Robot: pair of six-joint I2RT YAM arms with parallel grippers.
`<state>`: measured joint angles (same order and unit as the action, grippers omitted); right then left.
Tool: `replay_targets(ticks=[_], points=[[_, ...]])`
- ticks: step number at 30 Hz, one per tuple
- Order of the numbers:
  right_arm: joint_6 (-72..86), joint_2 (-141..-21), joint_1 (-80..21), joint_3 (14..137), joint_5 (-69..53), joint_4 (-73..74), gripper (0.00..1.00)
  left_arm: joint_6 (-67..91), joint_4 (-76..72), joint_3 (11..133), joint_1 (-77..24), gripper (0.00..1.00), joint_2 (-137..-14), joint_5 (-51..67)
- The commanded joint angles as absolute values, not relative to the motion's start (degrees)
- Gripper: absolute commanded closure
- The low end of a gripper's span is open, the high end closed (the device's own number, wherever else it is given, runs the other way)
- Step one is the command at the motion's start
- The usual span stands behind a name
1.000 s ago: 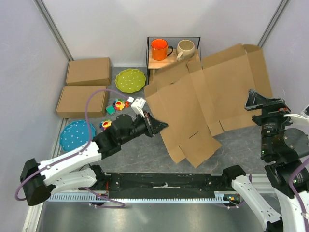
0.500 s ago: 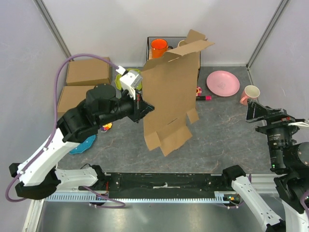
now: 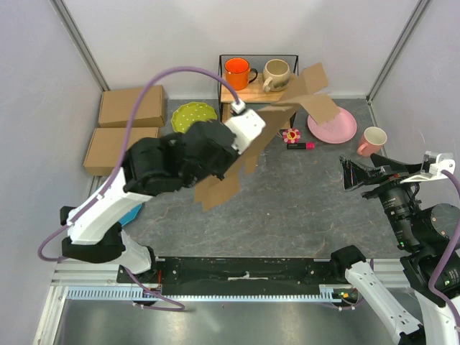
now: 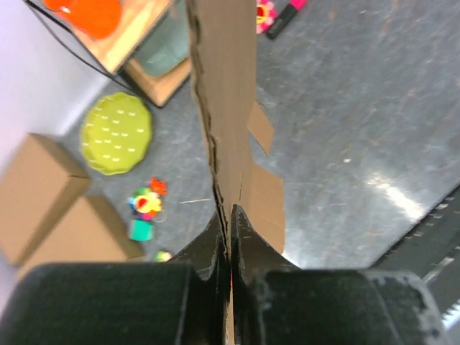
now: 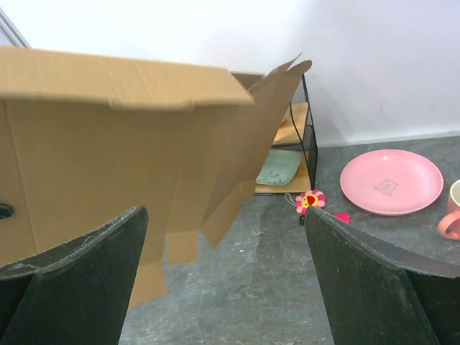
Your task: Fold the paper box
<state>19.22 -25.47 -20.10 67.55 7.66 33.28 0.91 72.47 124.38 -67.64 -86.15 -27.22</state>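
Brown corrugated cardboard paper box (image 5: 108, 144) lifted off the table (image 3: 302, 208) toward twelve o'clock, our left hand (image 4: 230, 215) clamped on it, right hand (image 5: 224, 219) apart.

Table (image 3: 302, 198): grey, stone-patterned top.
Pink plate (image 3: 332, 123): ahead of the right gripper (image 3: 353, 176); mug (image 3: 372, 140) nearer (also pink).
Green plate (image 3: 190, 115), cardboard boxes (image 3: 129, 106): left of the left gripper (image 4: 230, 215).
Wire rack (image 3: 257, 92): beyond it.
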Motion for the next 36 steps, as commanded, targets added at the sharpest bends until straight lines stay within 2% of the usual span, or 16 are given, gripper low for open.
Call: replay_targets(ticks=[1,6,9,10,14,20,23,24,25,29,36], points=[[16.44,-24.17,-20.65,68.12,10.19,31.29,0.02,-7.64,75.67,129.2,-77.92,0.98,-89.38,-52.18],[16.96,-22.06,-21.09,68.81,17.38,33.22,0.02,-20.43,67.61,129.82,-88.93,0.98,-91.41,-70.0],[17.84,-20.75,-21.09,71.97,22.22,34.8,0.02,-32.2,55.14,129.38,-95.96,0.98,-90.97,-75.56],[17.93,-20.05,-21.09,72.85,24.59,34.89,0.02,-35.13,48.32,129.11,-99.2,0.98,-90.97,-76.46],[16.88,-19.15,-21.09,81.26,26.28,35.33,0.02,-45.16,36.51,127.01,-104.76,0.98,-90.35,-78.92],[18.71,-24.68,-22.59,96.38,24.62,41.92,0.02,-38.96,35.59,126.66,-108.02,0.98,-88.17,-75.77],[20.29,-26.71,-23.03,101.49,23.12,44.2,0.02,-15.81,56.97,131.11,-106.45,0.98,-88.32,-63.86],[20.65,-27.07,-23.46,102.21,22.07,44.73,0.02,-3.9,66.61,134.79,-100.78,0.98,-88.42,-51.19],[21.0,-27.33,-23.64,102.65,21.54,44.82,0.02,-0.65,67.49,133.26,-97.85,0.98,-87.98,-47.06],[21.36,-27.6,-23.91,101.26,20.74,44.91,0.02,3.77,63.73,113.34,-88.17,0.98,-83.94,-35.73],[22.24,-27.07,-24.52,95.19,19.25,44.48,0.02,4.04,49.05,95.46,-66.84,0.98,-77.52,-16.8]])
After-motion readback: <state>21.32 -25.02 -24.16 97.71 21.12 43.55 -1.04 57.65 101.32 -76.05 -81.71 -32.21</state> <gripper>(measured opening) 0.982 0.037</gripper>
